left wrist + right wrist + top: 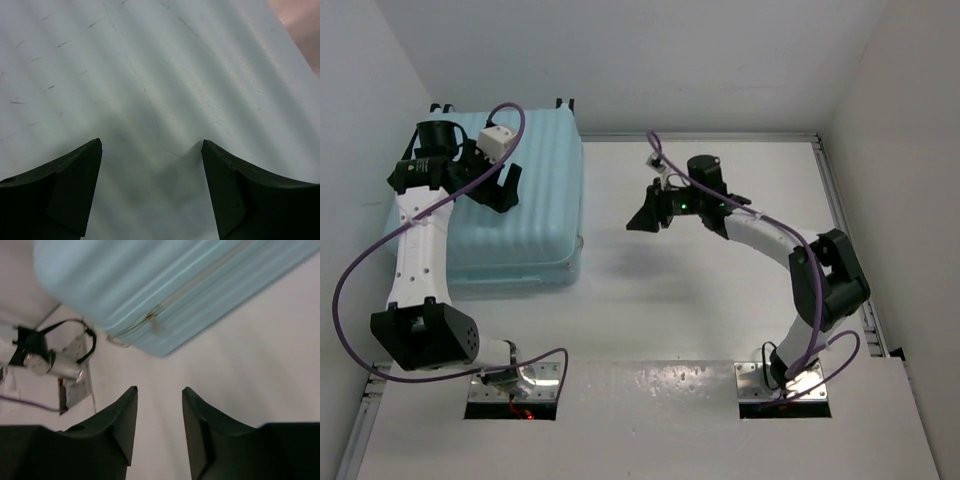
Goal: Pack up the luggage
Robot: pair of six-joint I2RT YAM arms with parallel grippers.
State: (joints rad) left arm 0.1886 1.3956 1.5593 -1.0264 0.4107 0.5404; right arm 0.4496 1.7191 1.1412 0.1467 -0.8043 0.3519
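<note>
The luggage (535, 215) is a large pale light-blue ribbed suitcase lying closed at the back left of the table. My left gripper (503, 190) is open and empty, right above its lid; the left wrist view shows the scuffed ribbed shell (150, 75) between the fingers (75, 185). My right gripper (642, 222) is mostly closed and empty over the table middle, a short way right of the suitcase. The right wrist view shows the suitcase's side (165, 285) with its zip seam ahead of the fingers (122, 420).
Black wheels (565, 103) stick out at the suitcase's far end against the back wall. White walls close in on the left, back and right. The left arm's base and cable (45, 360) show in the right wrist view. Metal base plates (785, 385) sit at the near edge.
</note>
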